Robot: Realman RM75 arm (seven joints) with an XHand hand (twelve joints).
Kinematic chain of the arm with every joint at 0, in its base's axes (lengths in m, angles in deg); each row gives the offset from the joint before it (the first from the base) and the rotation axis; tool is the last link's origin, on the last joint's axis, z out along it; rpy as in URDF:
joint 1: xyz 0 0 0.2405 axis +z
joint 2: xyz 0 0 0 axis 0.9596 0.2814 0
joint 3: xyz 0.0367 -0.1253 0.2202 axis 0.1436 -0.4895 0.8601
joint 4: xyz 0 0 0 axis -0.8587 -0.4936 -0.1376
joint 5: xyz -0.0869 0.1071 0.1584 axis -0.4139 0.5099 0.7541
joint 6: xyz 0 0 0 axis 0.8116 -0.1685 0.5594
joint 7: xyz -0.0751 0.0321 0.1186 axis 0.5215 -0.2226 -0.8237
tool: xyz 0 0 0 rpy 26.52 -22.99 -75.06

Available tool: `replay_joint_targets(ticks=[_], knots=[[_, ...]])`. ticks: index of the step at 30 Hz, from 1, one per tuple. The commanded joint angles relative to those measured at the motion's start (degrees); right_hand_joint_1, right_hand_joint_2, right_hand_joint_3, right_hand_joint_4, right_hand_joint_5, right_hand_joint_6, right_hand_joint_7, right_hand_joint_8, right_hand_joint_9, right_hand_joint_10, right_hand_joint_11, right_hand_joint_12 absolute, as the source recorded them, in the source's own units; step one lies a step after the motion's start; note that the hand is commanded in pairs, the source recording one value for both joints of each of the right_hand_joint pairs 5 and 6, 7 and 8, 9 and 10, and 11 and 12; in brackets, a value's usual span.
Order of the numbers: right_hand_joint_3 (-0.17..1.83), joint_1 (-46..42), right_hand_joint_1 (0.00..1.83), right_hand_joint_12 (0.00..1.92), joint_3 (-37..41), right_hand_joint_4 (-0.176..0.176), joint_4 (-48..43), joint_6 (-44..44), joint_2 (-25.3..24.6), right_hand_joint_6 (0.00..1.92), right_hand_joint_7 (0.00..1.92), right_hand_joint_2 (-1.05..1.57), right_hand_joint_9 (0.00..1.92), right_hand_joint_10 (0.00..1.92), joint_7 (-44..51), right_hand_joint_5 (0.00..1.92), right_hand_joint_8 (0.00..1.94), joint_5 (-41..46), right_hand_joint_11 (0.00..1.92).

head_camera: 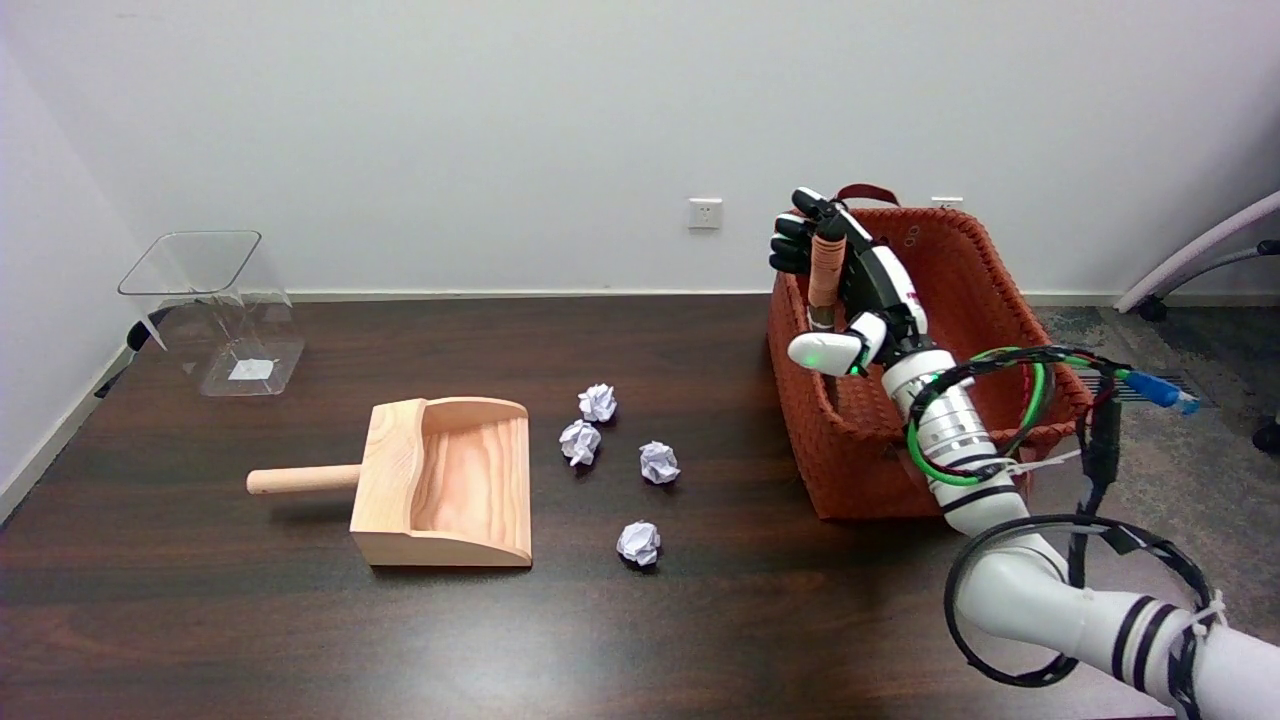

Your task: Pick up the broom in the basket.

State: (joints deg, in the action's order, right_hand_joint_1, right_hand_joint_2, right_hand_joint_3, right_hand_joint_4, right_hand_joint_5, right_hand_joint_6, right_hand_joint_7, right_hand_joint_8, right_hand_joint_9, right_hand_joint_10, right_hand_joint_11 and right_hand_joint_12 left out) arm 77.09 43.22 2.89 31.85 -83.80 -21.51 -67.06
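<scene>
Nearest, four crumpled paper balls (pixel 639 542) and a wooden dustpan (pixel 445 483) lie on the dark surface (pixel 200 620). Farther right, above the woven red basket (pixel 985 290), the right hand (pixel 850 290) is open beside the upright broom (pixel 826 270) handle, its lower end inside the basket.

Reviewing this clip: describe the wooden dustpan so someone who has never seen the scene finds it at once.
On the dark table, look left of the orange basket and the crumpled paper balls. The dustpan is the pale wooden scoop with a round handle pointing left, the only wooden thing lying on the tabletop.
</scene>
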Motion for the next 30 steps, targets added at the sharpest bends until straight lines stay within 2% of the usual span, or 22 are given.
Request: replay_joint_targets(ticks=[1, 6, 7, 8, 9, 10, 11, 13, 16, 22, 25, 30], knots=[[0.84, 5.68, 1.07, 0.51, -2.85, 0.000, -5.62, 1.25, -1.95, 0.27, 0.44, -0.59, 0.48, 0.48, -1.51, 0.27, 0.44, 0.34, 0.51], [0.78, 5.35, 1.08, 0.51, -2.80, 0.000, -5.79, 1.00, -1.97, 0.29, 0.52, -0.54, 0.56, 0.56, -1.25, 0.29, 0.52, 1.34, 0.51], [0.77, 5.34, 1.09, 0.53, -2.27, 0.000, -5.57, 1.36, -1.95, 0.30, 0.57, -0.52, 0.58, 0.58, -1.59, 0.30, 0.57, 0.43, 0.53], [0.73, 5.29, 1.09, 0.56, -2.22, 0.000, -5.53, 1.44, -1.95, 0.35, 0.72, -0.48, 0.67, 0.67, -1.59, 0.35, 0.72, 0.42, 0.56], [0.72, 5.29, 1.10, 0.57, -2.22, 0.000, -5.53, 1.52, -1.95, 0.45, 0.93, -0.47, 0.82, 0.82, -1.59, 0.45, 0.93, 0.42, 0.57], [0.70, 5.29, 1.09, 0.79, -2.22, 0.000, -5.50, 1.66, -1.95, 0.75, 1.26, -0.39, 1.17, 1.17, -1.59, 0.75, 1.26, 0.42, 0.79], [0.70, 5.29, 1.07, 0.99, -2.18, 0.000, -5.44, 1.86, -1.95, 0.91, 1.40, -0.31, 1.32, 1.32, -1.62, 0.91, 1.40, 0.39, 0.99], [0.70, 5.29, 1.06, 1.16, -2.21, 0.000, -5.34, 2.03, -1.94, 1.09, 1.48, -0.21, 1.42, 1.42, -1.59, 1.09, 1.48, 0.82, 1.16], [0.71, 5.18, 1.04, 1.48, -2.15, 0.000, -5.21, 2.40, -1.94, 1.49, 1.72, 0.00, 1.61, 1.61, -1.59, 1.49, 1.72, 1.33, 1.48], [0.82, 4.63, 1.03, 1.75, -1.58, 0.000, -4.90, 2.53, -2.03, 1.91, 1.92, 0.22, 1.86, 1.86, -2.30, 1.91, 1.92, 1.77, 1.75], [0.84, 4.59, 1.03, 1.84, -1.58, 0.000, -4.90, 2.45, -2.03, 1.92, 1.92, 0.22, 1.92, 1.92, -3.91, 1.92, 1.92, 1.77, 1.84], [0.85, 4.51, 1.02, 1.84, -1.55, 0.000, -4.67, 2.53, -2.03, 1.92, 1.92, 0.33, 1.92, 1.92, -4.39, 1.92, 1.92, 1.78, 1.84]])
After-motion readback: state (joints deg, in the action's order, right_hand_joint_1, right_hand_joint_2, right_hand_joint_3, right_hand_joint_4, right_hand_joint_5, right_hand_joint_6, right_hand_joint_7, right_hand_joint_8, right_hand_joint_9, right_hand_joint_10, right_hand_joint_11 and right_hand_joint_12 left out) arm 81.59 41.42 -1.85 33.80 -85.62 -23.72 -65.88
